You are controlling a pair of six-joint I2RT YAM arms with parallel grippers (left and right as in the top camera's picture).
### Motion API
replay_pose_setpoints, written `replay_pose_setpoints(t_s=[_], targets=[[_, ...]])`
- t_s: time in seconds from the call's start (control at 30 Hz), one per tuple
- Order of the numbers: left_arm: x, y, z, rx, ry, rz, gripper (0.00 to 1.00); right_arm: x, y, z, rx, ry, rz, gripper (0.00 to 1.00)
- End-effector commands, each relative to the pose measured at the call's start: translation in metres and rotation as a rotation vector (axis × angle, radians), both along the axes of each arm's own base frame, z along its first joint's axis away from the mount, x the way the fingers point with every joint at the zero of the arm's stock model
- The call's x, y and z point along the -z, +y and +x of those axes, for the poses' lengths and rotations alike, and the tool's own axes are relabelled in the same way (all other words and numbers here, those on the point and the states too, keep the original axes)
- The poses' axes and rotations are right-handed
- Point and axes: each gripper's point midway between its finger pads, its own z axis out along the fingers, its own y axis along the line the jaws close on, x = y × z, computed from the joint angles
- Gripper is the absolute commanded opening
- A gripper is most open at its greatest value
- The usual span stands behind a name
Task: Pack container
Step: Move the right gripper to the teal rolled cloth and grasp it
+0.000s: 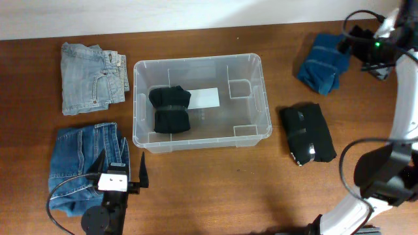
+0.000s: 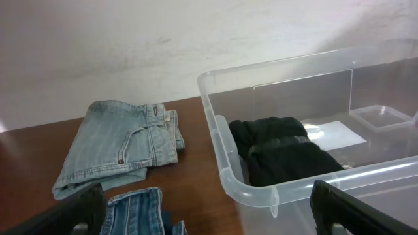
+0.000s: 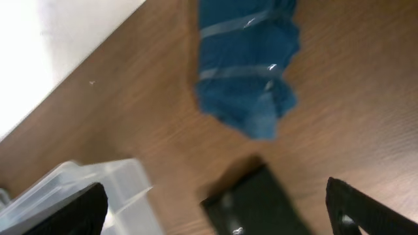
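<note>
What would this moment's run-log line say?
clear plastic container: one folded black garment inside | left end effector: open, empty | right end effector: open, empty

The clear rectangular container (image 1: 215, 124) sits upright, open-topped, holding a black bundle (image 1: 170, 109) beside its white label (image 1: 208, 98)

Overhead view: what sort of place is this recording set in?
Probably a robot test bench, not a home: a wooden table, a clear container with folded jeans laid beside it, and a robot arm at the edge.
</note>
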Motion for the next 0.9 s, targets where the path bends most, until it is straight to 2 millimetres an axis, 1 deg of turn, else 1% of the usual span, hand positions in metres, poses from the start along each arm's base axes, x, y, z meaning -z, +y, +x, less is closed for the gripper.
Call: replay_pose_setpoints(t_s=[0.0, 0.07, 0.13, 0.33, 0.4, 0.47, 0.63, 0.67, 0.7, 0.87], targets=[[0.0, 0.001, 0.0, -0.004, -0.004, 0.02, 0.99, 0.034, -0.009, 0.018, -0.205, -0.016, -0.023, 0.99], [0.0, 0.001, 0.0, -0.004, -0.004, 0.02, 0.99, 0.051, -0.022, 0.027, -0.198, -0.014, -0.028, 0.99], [0.0, 0.001, 0.0, -0.004, -0.004, 0.02, 0.99, 0.07, -0.03, 0.036, -0.192, -0.008, -0.02, 0.99], [0.0, 0.001, 0.0, -0.004, -0.004, 0.02, 0.99, 0.131, -0.025, 0.063, -0.226, 0.01, 0.037, 0.99], [0.0, 0.001, 0.0, -0.004, -0.004, 0.02, 0.99, 0.145, -0.027, 0.07, -0.227, 0.009, 0.033, 0.99], [0.0, 0.001, 0.0, -0.004, -0.004, 0.02, 0.99, 0.154, -0.03, 0.076, -0.223, 0.0, 0.03, 0.99], [0.0, 0.001, 0.0, -0.004, -0.004, 0.02, 0.99, 0.17, -0.036, 0.086, -0.216, -0.019, 0.022, 0.99], [0.0, 0.001, 0.0, -0.004, -0.004, 0.02, 0.99, 0.173, -0.035, 0.088, -0.219, -0.02, 0.022, 0.98], [0.0, 0.001, 0.0, -0.004, -0.004, 0.02, 0.99, 0.18, -0.033, 0.09, -0.224, -0.016, 0.023, 0.99], [0.0, 0.001, 0.0, -0.004, -0.004, 0.02, 0.99, 0.196, -0.032, 0.094, -0.211, -0.007, 0.037, 0.99]])
